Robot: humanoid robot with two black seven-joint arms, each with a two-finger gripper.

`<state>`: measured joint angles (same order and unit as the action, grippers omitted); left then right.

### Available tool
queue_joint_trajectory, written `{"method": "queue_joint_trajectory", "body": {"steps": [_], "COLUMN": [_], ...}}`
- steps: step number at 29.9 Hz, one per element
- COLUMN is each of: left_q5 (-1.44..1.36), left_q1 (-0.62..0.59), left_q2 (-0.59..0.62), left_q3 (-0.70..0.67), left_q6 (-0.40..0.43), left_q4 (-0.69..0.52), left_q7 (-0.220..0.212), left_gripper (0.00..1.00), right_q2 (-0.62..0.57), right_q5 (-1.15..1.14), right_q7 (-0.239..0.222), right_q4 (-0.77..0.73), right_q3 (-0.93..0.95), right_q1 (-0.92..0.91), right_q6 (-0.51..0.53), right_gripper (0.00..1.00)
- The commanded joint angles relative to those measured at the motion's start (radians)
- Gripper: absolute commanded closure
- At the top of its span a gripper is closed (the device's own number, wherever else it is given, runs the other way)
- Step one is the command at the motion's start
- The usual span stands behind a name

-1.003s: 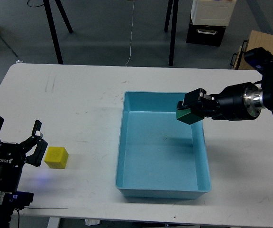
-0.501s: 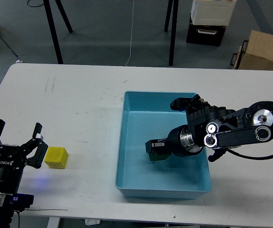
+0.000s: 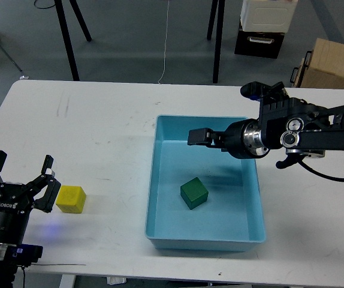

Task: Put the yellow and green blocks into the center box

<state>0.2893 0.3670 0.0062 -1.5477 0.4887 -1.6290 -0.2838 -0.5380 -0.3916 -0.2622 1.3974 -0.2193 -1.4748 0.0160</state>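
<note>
The green block (image 3: 193, 192) lies free on the floor of the light blue box (image 3: 160, 180) at the table's middle. My right gripper (image 3: 199, 137) hangs over the box's far half, above and behind the green block, empty; its fingers look parted. The yellow block (image 3: 71, 198) sits on the white table at the front left. My left gripper (image 3: 22, 174) is open and empty just left of the yellow block, not touching it.
The white table (image 3: 100, 132) spans the view. Beyond its far edge are black stand legs (image 3: 70, 48), a dark cabinet (image 3: 259, 36) and a cardboard box (image 3: 331, 63) at the right.
My right gripper let go of the green block, which now rests in the box, and rose back toward the box's far side. My left arm has barely moved.
</note>
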Motion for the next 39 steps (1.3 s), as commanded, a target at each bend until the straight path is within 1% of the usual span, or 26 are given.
{"method": "queue_joint_trajectory", "body": {"steps": [1, 4, 6, 9, 10, 12, 16, 19, 21, 23, 26, 29, 32, 34, 36, 39], "left_q5": [-0.021, -0.022, -0.022, -0.024, -0.024, -0.024, -0.024, -0.024, -0.024, -0.024, -0.024, -0.024, -0.024, -0.022, -0.022, -0.024], "left_q1": [-0.008, -0.011, -0.014, -0.023, -0.023, -0.025, -0.026, -0.028, -0.033, -0.034, -0.036, -0.040, -0.043, -0.045, -0.051, -0.053], "left_q2": [-0.002, -0.002, -0.002, -0.003, -0.003, -0.003, -0.002, -0.002, -0.002, 0.000, 0.005, 0.005, 0.005, 0.005, 0.005, 0.008], "left_q3": [0.000, 0.000, 0.000, 0.000, 0.000, 0.000, 0.000, 0.000, 0.000, -0.002, -0.003, -0.006, -0.008, -0.014, -0.015, -0.012], "left_q6": [0.000, 0.000, 0.000, 0.000, 0.000, 0.000, 0.000, 0.000, 0.000, 0.000, 0.000, 0.000, 0.000, 0.000, 0.000, 0.000], "left_q4": [0.006, 0.006, 0.009, 0.021, 0.021, 0.021, 0.021, 0.021, 0.021, 0.021, 0.021, 0.021, 0.021, 0.021, 0.021, 0.018], "left_q7": [0.000, 0.000, 0.000, 0.000, 0.000, 0.000, 0.000, 0.000, 0.003, 0.003, 0.003, 0.005, 0.005, 0.008, 0.009, 0.009], "left_gripper": [0.00, 0.00, 0.00, 0.00, 0.00, 0.00, 0.00, 0.00, 0.00, 0.00, 0.00, 0.00, 0.00, 0.00, 0.00, 0.00], "right_q2": [-0.030, -0.033, -0.027, -0.001, 0.021, 0.071, 0.095, 0.130, 0.154, 0.165, 0.211, 0.298, 0.398, 0.441, 0.466, 0.461], "right_q5": [0.085, 0.089, 0.094, 0.166, 0.197, 0.256, 0.374, 0.479, 0.511, 0.531, 0.545, 0.548, 0.551, 0.554, 0.553, 0.551], "right_q7": [0.000, 0.000, 0.000, 0.001, 0.000, 0.000, 0.003, 0.004, 0.020, 0.032, 0.034, 0.034, 0.034, 0.034, 0.034, 0.034], "right_q4": [-0.099, -0.178, -0.228, -0.319, -0.342, -0.383, -0.393, -0.380, -0.330, -0.249, -0.103, 0.018, 0.093, 0.124, 0.137, 0.144], "right_q3": [0.168, 0.361, 0.539, 0.843, 0.926, 1.097, 1.383, 1.529, 1.627, 1.701, 1.778, 1.864, 1.907, 1.898, 1.887, 1.902], "right_q1": [0.071, 0.167, 0.258, 0.425, 0.471, 0.565, 0.744, 0.882, 0.983, 1.095, 1.273, 1.463, 1.620, 1.692, 1.725, 1.728], "right_q6": [-0.001, 0.001, 0.002, 0.031, 0.050, 0.126, 0.275, 0.326, 0.352, 0.367, 0.378, 0.378, 0.378, 0.378, 0.374, 0.351], "right_gripper": [0.01, 0.01, 0.01, 0.01, 0.01, 0.01, 0.01, 0.01, 0.01, 0.01, 0.01, 0.01, 0.01, 0.01, 0.01, 0.01]}}
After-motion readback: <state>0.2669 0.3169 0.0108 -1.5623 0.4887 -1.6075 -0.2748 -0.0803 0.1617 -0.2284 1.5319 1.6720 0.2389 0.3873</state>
